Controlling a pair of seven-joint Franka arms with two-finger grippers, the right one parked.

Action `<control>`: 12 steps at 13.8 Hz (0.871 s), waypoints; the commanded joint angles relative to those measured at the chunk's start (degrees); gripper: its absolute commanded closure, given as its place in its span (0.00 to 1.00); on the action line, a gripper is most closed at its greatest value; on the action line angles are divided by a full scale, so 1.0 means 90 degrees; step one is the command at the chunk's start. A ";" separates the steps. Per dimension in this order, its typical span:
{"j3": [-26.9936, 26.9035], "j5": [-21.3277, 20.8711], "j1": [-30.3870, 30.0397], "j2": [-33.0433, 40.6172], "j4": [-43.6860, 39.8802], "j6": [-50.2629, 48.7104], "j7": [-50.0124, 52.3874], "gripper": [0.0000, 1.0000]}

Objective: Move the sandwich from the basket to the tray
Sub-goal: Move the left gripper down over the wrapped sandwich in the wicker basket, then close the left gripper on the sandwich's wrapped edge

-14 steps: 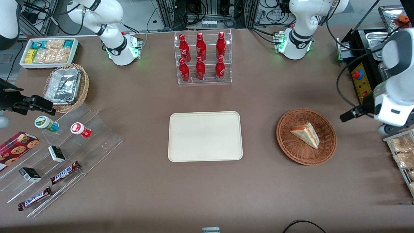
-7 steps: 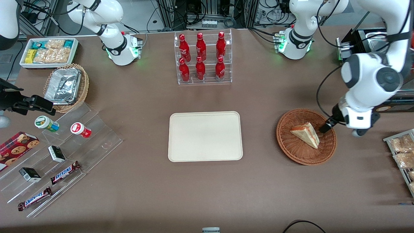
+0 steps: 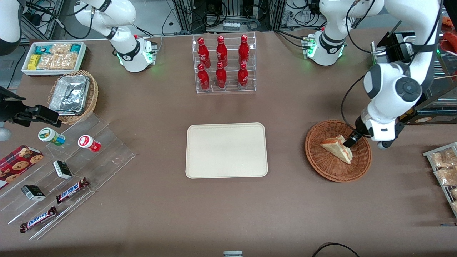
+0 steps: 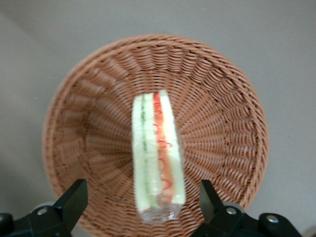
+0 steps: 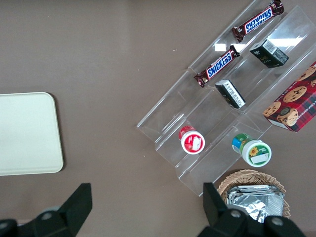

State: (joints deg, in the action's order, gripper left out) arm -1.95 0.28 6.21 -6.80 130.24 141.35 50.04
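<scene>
The sandwich (image 3: 335, 147), a plastic-wrapped pale wedge with red, orange and green layers, lies in the round reddish-brown wicker basket (image 3: 315, 159) toward the working arm's end of the table. In the left wrist view the sandwich (image 4: 157, 148) stands on edge in the middle of the basket (image 4: 222, 98). My gripper (image 3: 348, 142) hangs just above the basket at the sandwich's wide end. It is open (image 4: 142, 203), one finger on each side of the wrapped end and apart from it. The cream-white tray (image 3: 226, 150) lies flat at the table's middle with nothing on it.
A clear rack of red bottles (image 3: 223, 64) stands farther from the front camera than the tray. A metal rack of snack packets (image 3: 442, 167) sits beside the basket at the table edge. A clear stepped stand with snacks (image 3: 60, 171) lies toward the parked arm's end.
The left arm has swung in from the table's edge toward the basket. Its gripper now sits over the sandwich's wide end. The sandwich and basket have not moved.
</scene>
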 commanded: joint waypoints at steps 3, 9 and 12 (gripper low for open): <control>-0.0018 0.0067 0.0150 -0.0474 0.0002 0.0534 0.0212 0.00; -0.0018 0.0048 0.0160 -0.0875 0.0002 0.0857 0.0260 0.71; -0.0018 0.0048 0.0150 -0.0750 -0.0066 0.0799 0.0260 1.00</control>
State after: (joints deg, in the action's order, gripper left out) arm -1.92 0.28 7.18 -14.89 130.08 148.68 51.36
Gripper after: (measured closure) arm 0.498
